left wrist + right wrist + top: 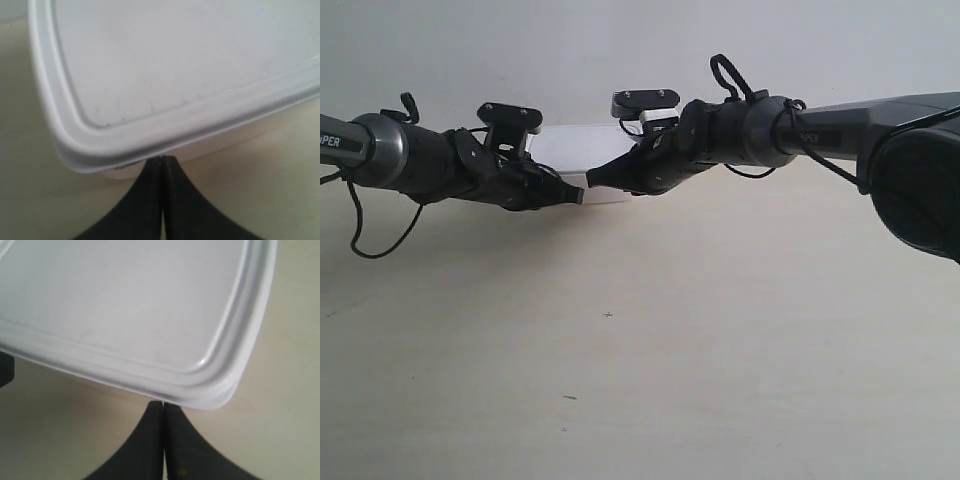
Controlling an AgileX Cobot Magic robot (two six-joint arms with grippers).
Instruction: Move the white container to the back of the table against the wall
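Pushing looks the step in hand; left pincer (pixel 161 159) and right pincer (pixel 163 403), both closed tight on nothing, butt their tips against white container (pixel 175 75) just ahead on desk (pixel 620 350), close to wall (pixel 620 50); next likely needs an even joint shove forward.

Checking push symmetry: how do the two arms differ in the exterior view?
The arm at the exterior view's left comes in lower; the arm at the exterior view's right ends slightly higher in the picture. The left-side arm's cable hangs below it; the right-side arm's cable loops above. Shared: the left gripper and right gripper are shut, tips at the rim of the white container.
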